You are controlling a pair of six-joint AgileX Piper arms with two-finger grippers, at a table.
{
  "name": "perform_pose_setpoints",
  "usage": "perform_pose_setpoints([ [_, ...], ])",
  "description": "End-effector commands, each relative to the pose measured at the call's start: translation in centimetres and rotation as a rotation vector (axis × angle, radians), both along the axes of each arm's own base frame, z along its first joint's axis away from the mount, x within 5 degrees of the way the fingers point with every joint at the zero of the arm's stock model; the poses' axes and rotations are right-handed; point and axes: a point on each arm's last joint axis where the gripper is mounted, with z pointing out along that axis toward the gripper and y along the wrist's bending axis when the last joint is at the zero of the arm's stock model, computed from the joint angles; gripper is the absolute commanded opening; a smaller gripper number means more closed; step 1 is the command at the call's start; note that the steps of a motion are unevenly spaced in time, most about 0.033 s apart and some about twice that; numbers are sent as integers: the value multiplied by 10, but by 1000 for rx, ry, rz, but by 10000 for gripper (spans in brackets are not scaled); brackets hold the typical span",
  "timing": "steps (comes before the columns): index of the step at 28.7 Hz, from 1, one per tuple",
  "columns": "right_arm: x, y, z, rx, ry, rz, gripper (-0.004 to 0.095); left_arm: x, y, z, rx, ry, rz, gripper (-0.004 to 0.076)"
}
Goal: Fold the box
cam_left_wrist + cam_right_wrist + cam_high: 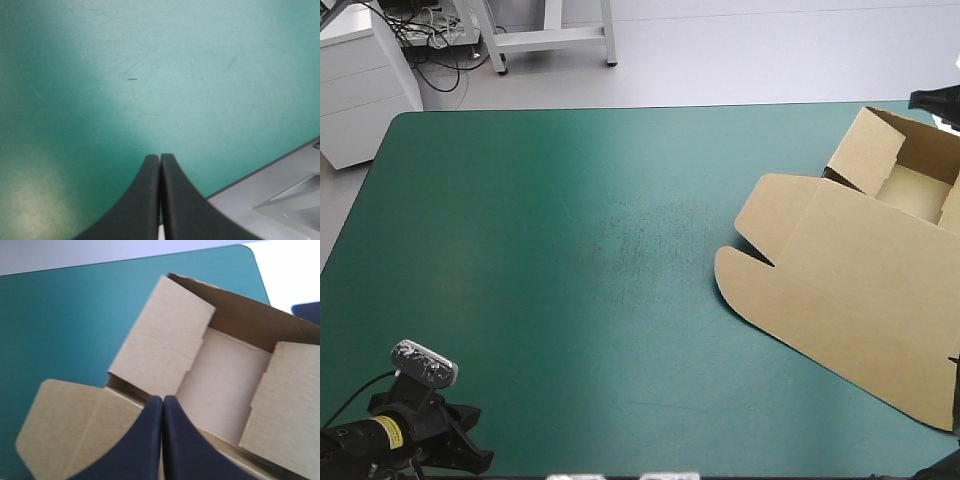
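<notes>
Box [860, 290] runs diagonally, tray end toward the far-right corner.

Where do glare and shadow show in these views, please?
High view: pale sheen on the teal-green cover toward its far edge; left wrist view: a glare patch beside the shut fingers; right wrist view: one inner wall of the box lies shaded.

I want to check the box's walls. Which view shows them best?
The right wrist view: the box sits close, walls raised around its floor. The high view cuts off its right side; the left wrist view shows none.
</notes>
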Motion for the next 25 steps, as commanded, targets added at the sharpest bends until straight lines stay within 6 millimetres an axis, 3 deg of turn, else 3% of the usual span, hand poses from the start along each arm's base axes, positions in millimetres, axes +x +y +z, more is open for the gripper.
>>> perform_pose_setpoints([
  [1,-29,40,34,-11,-105,111,-18,4,-3,10,-40,-58,1,-32],
  [6,-59,100,31,-32,-92,342,-18,5,-3,10,-44,-68,3,-32],
  [11,-94,136,-5,-45,24,507,-18,7,-2,11,-28,-97,-1,-32],
  [18,-137,146,-72,-19,176,587,-18,9,2,11,35,-134,-12,-32],
  [25,-191,133,-134,-13,211,573,-18,9,2,11,52,-146,-44,-32],
])
